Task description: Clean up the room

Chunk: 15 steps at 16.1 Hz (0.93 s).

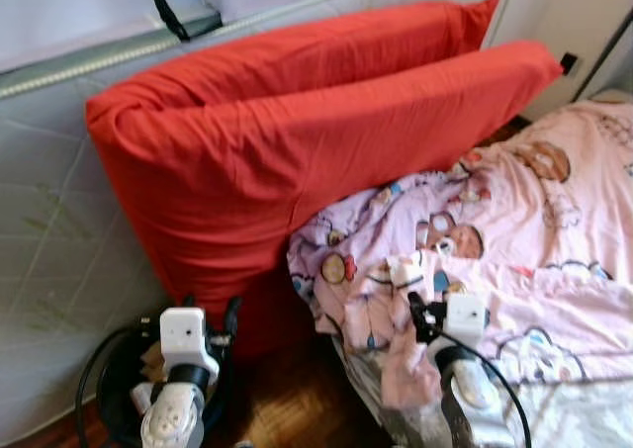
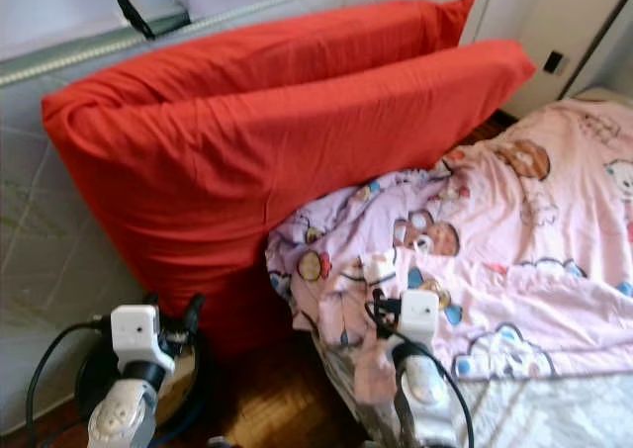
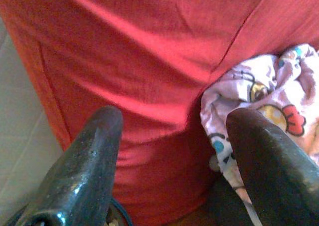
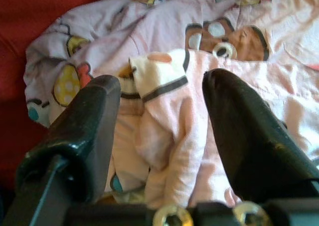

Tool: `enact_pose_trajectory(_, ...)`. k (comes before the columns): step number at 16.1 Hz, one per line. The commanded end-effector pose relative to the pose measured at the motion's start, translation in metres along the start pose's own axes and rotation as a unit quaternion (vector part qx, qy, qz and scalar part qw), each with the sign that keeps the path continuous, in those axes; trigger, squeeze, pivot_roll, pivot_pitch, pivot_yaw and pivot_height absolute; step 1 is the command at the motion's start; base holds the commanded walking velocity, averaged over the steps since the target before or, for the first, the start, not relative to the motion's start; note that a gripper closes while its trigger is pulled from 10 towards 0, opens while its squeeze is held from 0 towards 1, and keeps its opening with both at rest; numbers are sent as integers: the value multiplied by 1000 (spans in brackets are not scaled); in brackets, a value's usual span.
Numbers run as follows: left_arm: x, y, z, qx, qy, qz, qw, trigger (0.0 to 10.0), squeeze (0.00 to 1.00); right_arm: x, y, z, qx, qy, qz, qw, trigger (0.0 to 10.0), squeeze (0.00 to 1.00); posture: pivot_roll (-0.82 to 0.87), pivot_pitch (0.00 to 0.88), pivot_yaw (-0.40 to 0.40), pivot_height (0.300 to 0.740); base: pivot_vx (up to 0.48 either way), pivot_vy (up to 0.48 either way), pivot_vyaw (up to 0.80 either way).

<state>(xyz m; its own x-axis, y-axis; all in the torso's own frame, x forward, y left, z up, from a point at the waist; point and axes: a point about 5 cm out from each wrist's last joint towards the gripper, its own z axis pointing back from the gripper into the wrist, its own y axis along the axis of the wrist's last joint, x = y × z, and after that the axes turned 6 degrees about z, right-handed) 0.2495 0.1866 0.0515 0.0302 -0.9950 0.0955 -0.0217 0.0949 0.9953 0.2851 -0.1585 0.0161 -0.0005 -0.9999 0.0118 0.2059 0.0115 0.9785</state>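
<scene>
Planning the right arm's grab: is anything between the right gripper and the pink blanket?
Nothing visible. The right gripper is open with a fold of the pink blanket directly between its fingers; the red cushion stands off to its left.

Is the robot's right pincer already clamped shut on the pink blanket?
No, the right pincer is open, its two black fingers spread apart with the pink blanket bunched loosely between them.

one big folded red cushion (image 1: 297, 141) propped upright, rumpled pink cartoon-print blanket (image 1: 495, 250) bunched against it on the bed
</scene>
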Motion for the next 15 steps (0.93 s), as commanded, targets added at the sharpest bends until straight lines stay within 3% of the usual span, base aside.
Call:
enact_pose_trajectory(1, -3, -3, 2, -12, 8, 0, 1000, 10000, 0, -1, -5, 1, -14, 3, 1, 1000, 10000, 0, 49, 176, -1, 675, 0, 0, 0)
enact_pose_trajectory(4, -5, -5, 2, -18, 11, -4, 1000, 10000, 0, -1, -11, -1, -40, 0, -10, 999, 10000, 0, 50, 177, -3, 675, 0, 410, -154)
enact_pose_trajectory(6, -4, -5, 3, -18, 8, -8, 1000, 10000, 0, -1, -13, -1, -48, 1, -15, 999, 10000, 0, 50, 178, -3, 675, 0, 0, -772)
enact_pose_trajectory(15, -4, -4, 2, -20, 8, -6, 1000, 10000, 0, 5, -30, 1, -112, -14, -18, 993, 10000, 0, 53, 184, 5, 670, 0, 0, 0)
